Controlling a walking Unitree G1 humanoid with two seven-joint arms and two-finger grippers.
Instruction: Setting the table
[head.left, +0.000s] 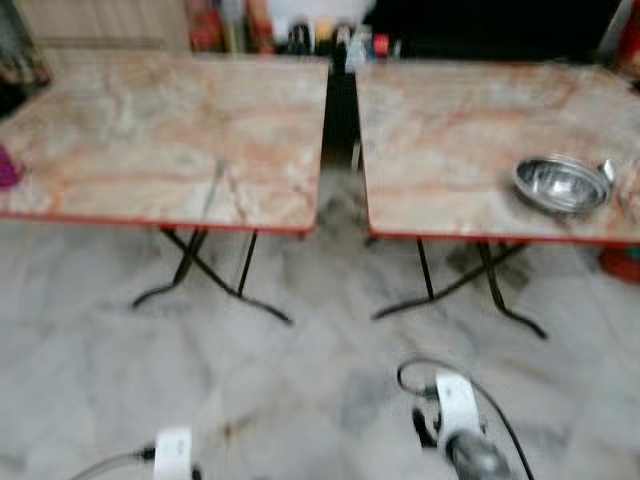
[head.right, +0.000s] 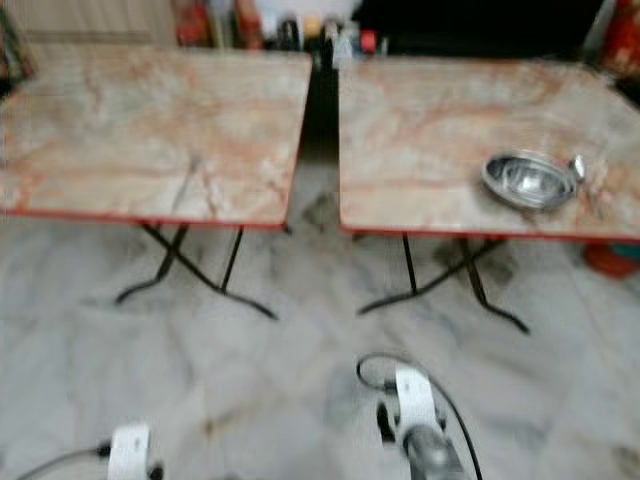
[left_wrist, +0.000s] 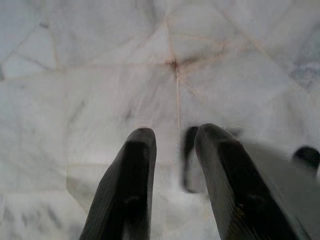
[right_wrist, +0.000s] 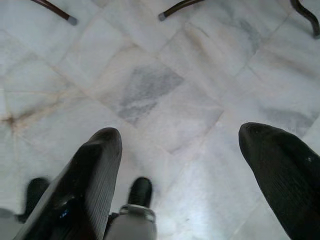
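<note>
Two marble-topped tables with red edges stand side by side ahead of me, the left table (head.left: 160, 130) and the right table (head.left: 470, 130). On the right table, near its front right corner, sits a steel bowl (head.left: 561, 184) with what looks like a spoon (head.left: 607, 170) at its far rim. Both arms hang low over the floor, well short of the tables: the left arm (head.left: 172, 452) and the right arm (head.left: 460, 420). My left gripper (left_wrist: 175, 132) points at the floor, its fingers a narrow gap apart and holding nothing. My right gripper (right_wrist: 180, 132) is wide open and holds nothing.
A dark gap (head.left: 340, 110) separates the tables, which rest on black folding legs (head.left: 200, 270). Bottles and jars (head.left: 300, 35) line the back. A pink object (head.left: 8, 168) sits at the left table's left edge. A red thing (head.left: 622, 265) lies on the floor at the right.
</note>
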